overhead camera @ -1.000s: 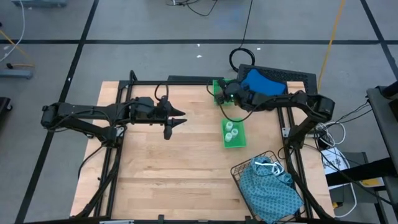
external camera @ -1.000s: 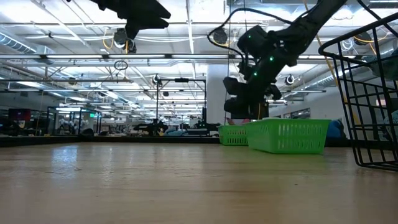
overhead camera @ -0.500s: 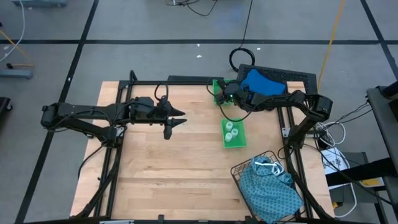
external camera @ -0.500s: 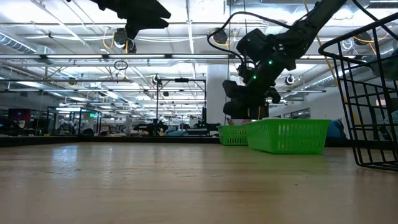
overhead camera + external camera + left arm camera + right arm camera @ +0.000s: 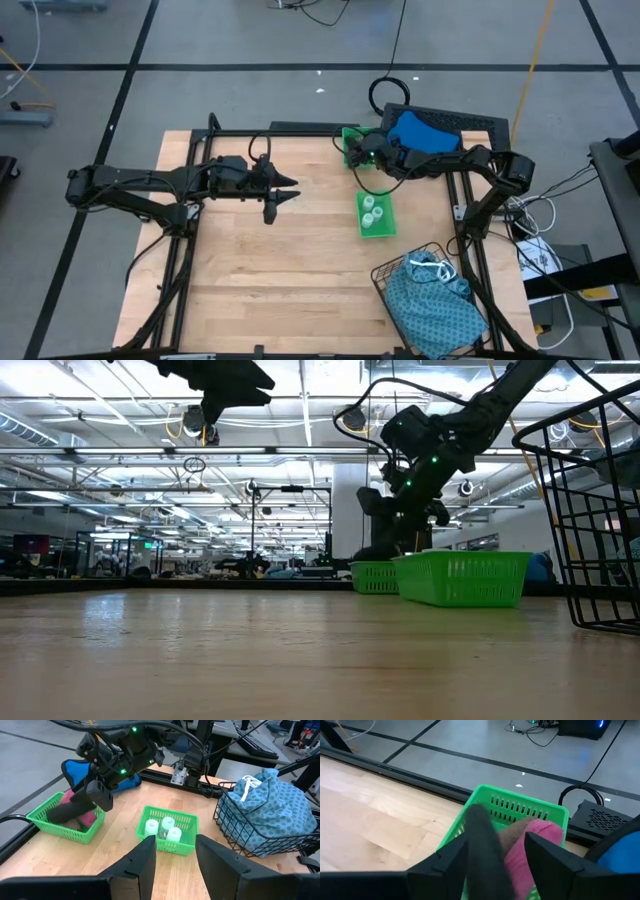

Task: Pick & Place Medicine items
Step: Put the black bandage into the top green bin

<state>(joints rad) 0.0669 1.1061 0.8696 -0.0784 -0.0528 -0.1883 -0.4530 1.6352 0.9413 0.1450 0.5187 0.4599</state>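
My right gripper (image 5: 358, 150) is open and hovers above the far green tray (image 5: 520, 802). A black cylinder (image 5: 485, 840) is dropping from it into this tray, where a brownish one (image 5: 515, 835) and a magenta-pink one (image 5: 540, 840) lie. The black cylinder is lengthwise between the right fingers, slanted over the pink one (image 5: 89, 817). Three white vials (image 5: 162, 827) stand in the near green tray (image 5: 385, 228). My left gripper (image 5: 283, 197) hovers open above the table's middle, pointing toward the trays. My right gripper (image 5: 495, 850) points at the black cylinder (image 5: 65, 812) slanting from above and the right, its fingers along the cylinder. A strip of the brownish cylinder shows between the black one and one finger (image 5: 547, 860). Whether the other finger touches it, I cannot tell.
A black wire basket (image 5: 430, 295) with a teal patterned cloth stands at the near right corner. A blue object (image 5: 420, 130) lies past the far edge behind the right arm. Dark frame rails run along the left, right and far edges. Bare wood stretches across the near left.
My right gripper has opened above the far green tray and let the black cylinder go. The left arm has kept still.
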